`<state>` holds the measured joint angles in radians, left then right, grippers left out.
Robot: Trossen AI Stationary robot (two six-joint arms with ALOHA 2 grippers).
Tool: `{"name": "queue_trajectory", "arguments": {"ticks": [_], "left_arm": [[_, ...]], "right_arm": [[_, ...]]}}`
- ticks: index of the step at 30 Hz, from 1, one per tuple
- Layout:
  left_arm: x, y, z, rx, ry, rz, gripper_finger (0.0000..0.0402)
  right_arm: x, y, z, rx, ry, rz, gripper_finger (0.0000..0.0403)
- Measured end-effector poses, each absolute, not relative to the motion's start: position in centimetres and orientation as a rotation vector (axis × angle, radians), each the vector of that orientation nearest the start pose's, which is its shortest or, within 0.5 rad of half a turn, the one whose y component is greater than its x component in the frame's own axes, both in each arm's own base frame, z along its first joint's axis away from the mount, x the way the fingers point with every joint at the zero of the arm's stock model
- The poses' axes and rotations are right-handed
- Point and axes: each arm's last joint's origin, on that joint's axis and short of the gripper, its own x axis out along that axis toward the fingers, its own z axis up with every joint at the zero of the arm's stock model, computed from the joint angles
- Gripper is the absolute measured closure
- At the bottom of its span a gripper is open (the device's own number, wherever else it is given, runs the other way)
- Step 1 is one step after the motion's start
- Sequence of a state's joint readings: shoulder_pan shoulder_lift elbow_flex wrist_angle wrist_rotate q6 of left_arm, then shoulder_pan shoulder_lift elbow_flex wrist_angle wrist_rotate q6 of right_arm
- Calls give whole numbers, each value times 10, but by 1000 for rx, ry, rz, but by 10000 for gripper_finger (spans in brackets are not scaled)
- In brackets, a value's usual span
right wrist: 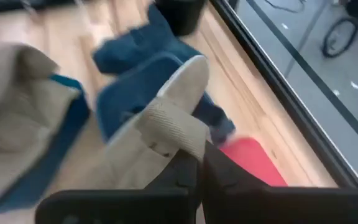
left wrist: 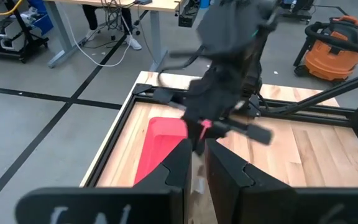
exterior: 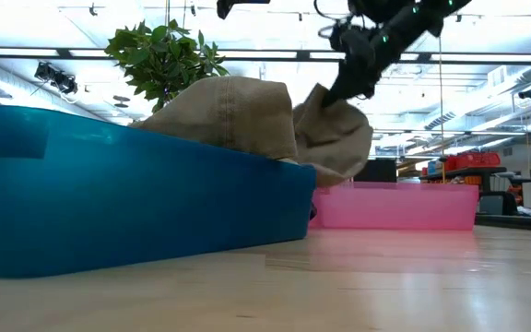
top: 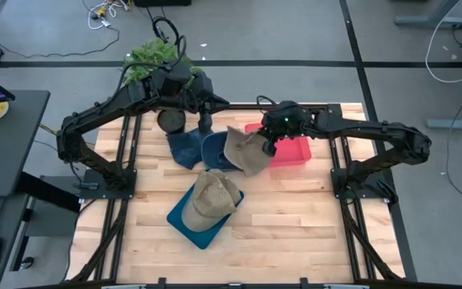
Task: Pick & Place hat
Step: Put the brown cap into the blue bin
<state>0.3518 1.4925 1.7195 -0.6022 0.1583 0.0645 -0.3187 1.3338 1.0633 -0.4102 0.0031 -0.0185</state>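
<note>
We look down on a pale wood-plank table (top: 295,217) framed by black rails, set on a grey floor crossed by dark tape lines, with a leafy green plant (top: 152,58) at its far edge and a dark side desk (top: 6,136) off to the left. In the level view bright ceiling strip lights fill the room behind. A soft tan cap (top: 245,150) hangs above the far middle of the table, pinched by its cloth edge in the right gripper (top: 268,147), whose jaws are closed narrowly on the fabric; the cap droops clear of the wood, just left of a shallow pink bin (top: 295,152). Beneath and left of it lie two dark blue caps (top: 189,148), limp and creased, beside a dark round pot (top: 171,121). Nearer us, a second tan cap (top: 213,197) sits domed in a glossy teal bin (top: 184,218) turned at an angle. The left gripper (top: 204,122) hovers over the far side, its fingers (left wrist: 180,163) nearly together with only a slim gap and nothing between them. The near edge and near right of the table lie open.
</note>
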Motion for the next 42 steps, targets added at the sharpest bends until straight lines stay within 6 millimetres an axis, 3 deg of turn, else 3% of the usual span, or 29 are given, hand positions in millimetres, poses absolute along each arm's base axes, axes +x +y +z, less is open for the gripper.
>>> {"name": "queue_trajectory", "arguments": {"ticks": [9,20,25,30,37,42], "left_arm": [[296,106,445,-33,372,184,351],[293,100,448,-23,354,52,337],[289,95,453,-16,329,12,279],[284,96,460,-11,284,27,201],[285,97,463,-48,257,65,96],[286,98,467,-33,218,66,54]], "right_arm": [[274,-80,359,14,586,-239,402],[251,-74,444,-135,501,-242,403],[226,-70,479,-204,520,-336,403],[209,-65,510,-220,422,-354,403],[200,-62,539,-249,252,-367,403],[201,-62,550,-259,133,-383,403]]}}
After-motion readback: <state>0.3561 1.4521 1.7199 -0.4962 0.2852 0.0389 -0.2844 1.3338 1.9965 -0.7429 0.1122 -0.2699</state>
